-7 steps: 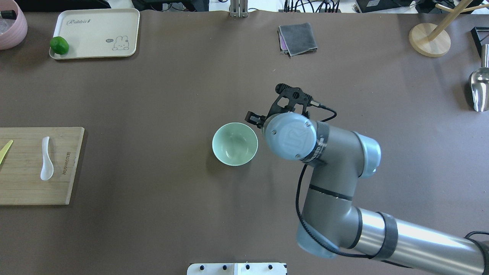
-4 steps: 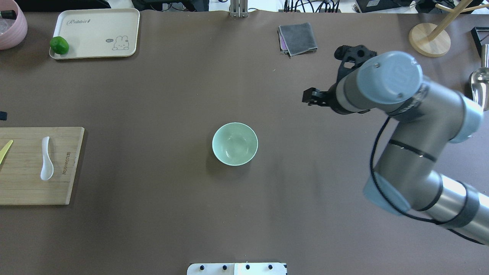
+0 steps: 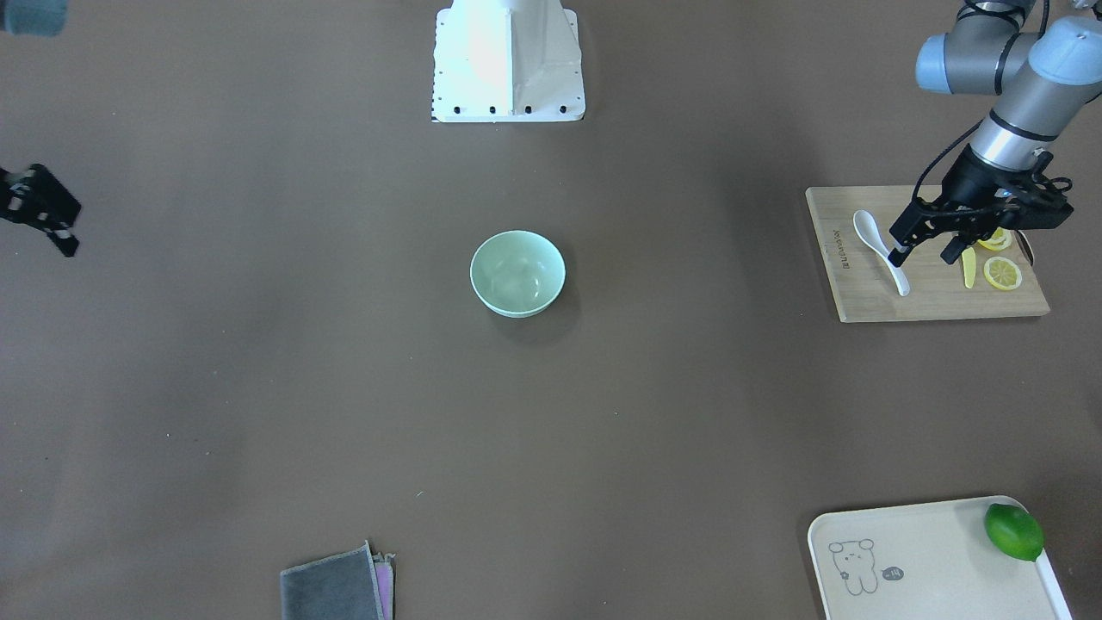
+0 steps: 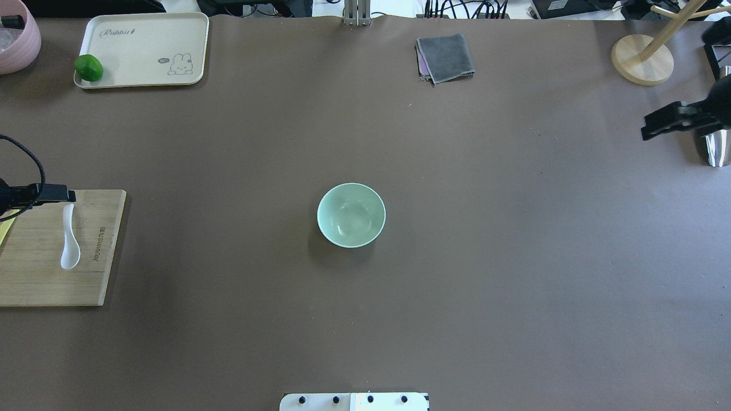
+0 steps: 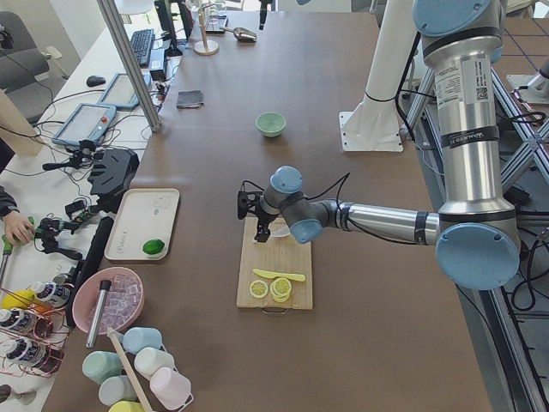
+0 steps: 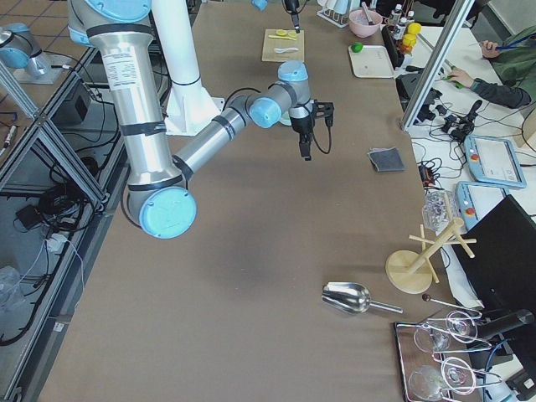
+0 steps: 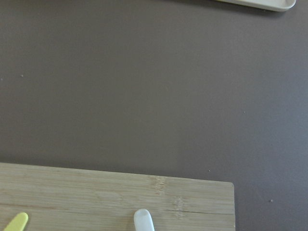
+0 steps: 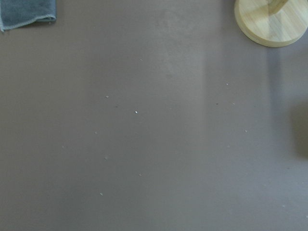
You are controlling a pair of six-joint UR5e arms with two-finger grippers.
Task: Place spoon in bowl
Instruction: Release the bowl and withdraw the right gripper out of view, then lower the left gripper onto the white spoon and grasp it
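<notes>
The far-left tray [image 4: 143,34] reads "Rabbit" and holds a green lime [image 4: 88,67]; the print on the board [image 4: 34,285] is too small to read. The spoon [image 4: 69,240] lies on that board at the left edge of the table [image 4: 228,319], well apart from the bowl [image 4: 351,215] in the middle, with open room all round it. The left gripper [image 3: 925,251] hangs over the spoon's handle, fingers spread, holding nothing; how far the right gripper [image 4: 662,123], near the right edge, is open I cannot tell

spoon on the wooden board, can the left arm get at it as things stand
Probably yes. The left gripper is over the board, fingers open, by the handle of the spoon. Nothing covers it; the yellow knife and lemon slices lie to its side.
</notes>
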